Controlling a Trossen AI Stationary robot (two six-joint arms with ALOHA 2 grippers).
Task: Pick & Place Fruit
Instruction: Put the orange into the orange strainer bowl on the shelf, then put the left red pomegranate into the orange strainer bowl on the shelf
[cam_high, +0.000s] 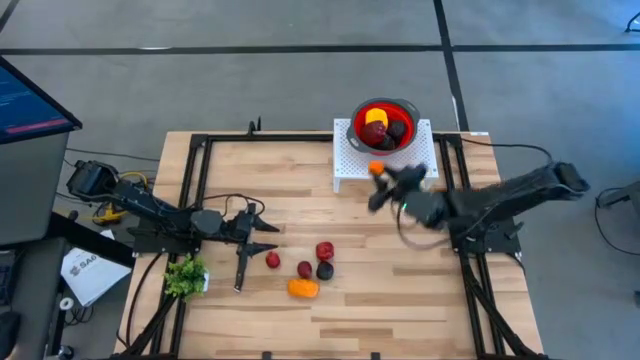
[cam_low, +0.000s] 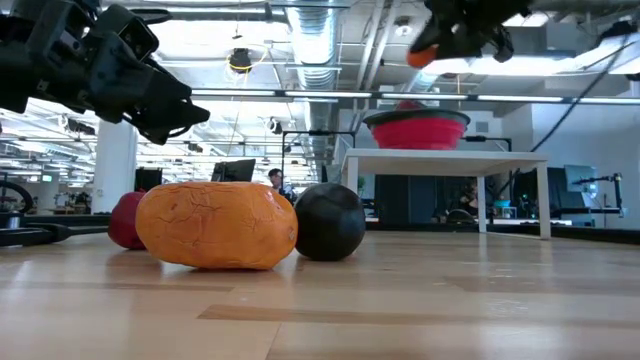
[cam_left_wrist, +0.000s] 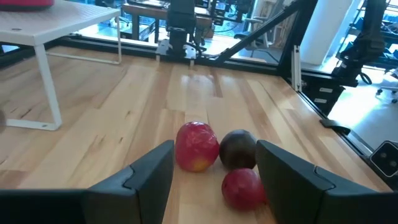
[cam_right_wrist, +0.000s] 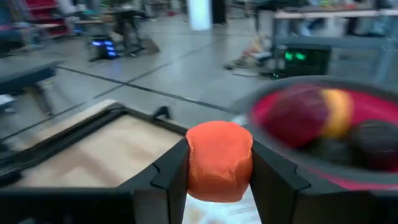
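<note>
while the right gripper (cam_high: 378, 172) hangs over the white perforated stand (cam_high: 350, 160), its jaws are clamped on a small orange fruit (cam_right_wrist: 219, 160), which sits squeezed between the two dark fingers (cam_right_wrist: 168, 174) in the right wrist view. just past it, toward 12 o'clock in the high view, is the red bowl (cam_high: 385, 125) on top of the stand, already loaded with a dark red piece (cam_high: 373, 132), a yellow one (cam_high: 376, 117) and a couple of dark purple ones (cam_high: 397, 128).

over at about 9 o'clock the left gripper (cam_high: 262, 237) sits low above the wood table (cam_high: 400, 290), jaws spread apart with nothing in them. out in front of its fingers (cam_left_wrist: 149, 177) in the left wrist view are a shiny red fruit (cam_left_wrist: 196, 146), a dark purple fruit (cam_left_wrist: 239, 149) touching it, and another red fruit (cam_left_wrist: 243, 187) just beside those.

from above, the loose pile is around 6 o'clock on the table, and it also includes a small red fruit (cam_high: 273, 260) and a bigger orange fruit (cam_high: 302, 288). the low view has that orange one up front, touching the purple one.

a leafy green bunch (cam_high: 185, 276) lies near the table's 8 o'clock edge.
</note>
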